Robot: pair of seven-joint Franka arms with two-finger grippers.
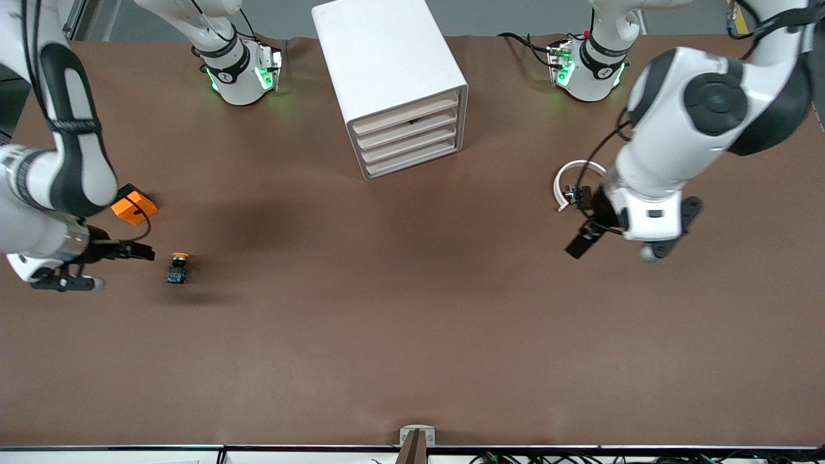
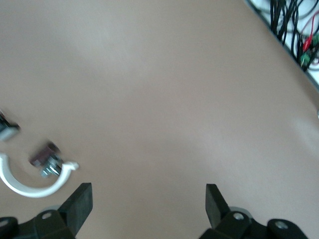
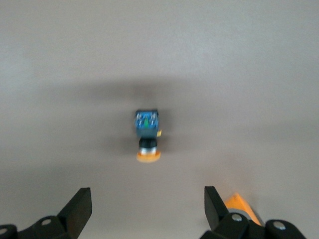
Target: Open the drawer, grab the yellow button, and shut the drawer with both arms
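Observation:
The white cabinet (image 1: 387, 71) stands at the table's middle, far from the front camera, and every drawer (image 1: 412, 132) in it is pushed in. The button (image 1: 178, 267) (image 3: 147, 137), with its orange cap and dark blue body, lies on its side on the brown table near the right arm's end. My right gripper (image 1: 143, 251) (image 3: 147, 204) hovers open and empty just beside the button, apart from it. At the left arm's end my left gripper (image 1: 585, 241) (image 2: 148, 201) hangs open over bare table, holding nothing.
An orange square block (image 1: 134, 207) (image 3: 241, 206) sits close to the right gripper, farther from the front camera than the button. A white arc with small dark clips (image 1: 575, 185) (image 2: 35, 179) lies beside the left gripper. Cables run along the table's edge (image 2: 294, 30).

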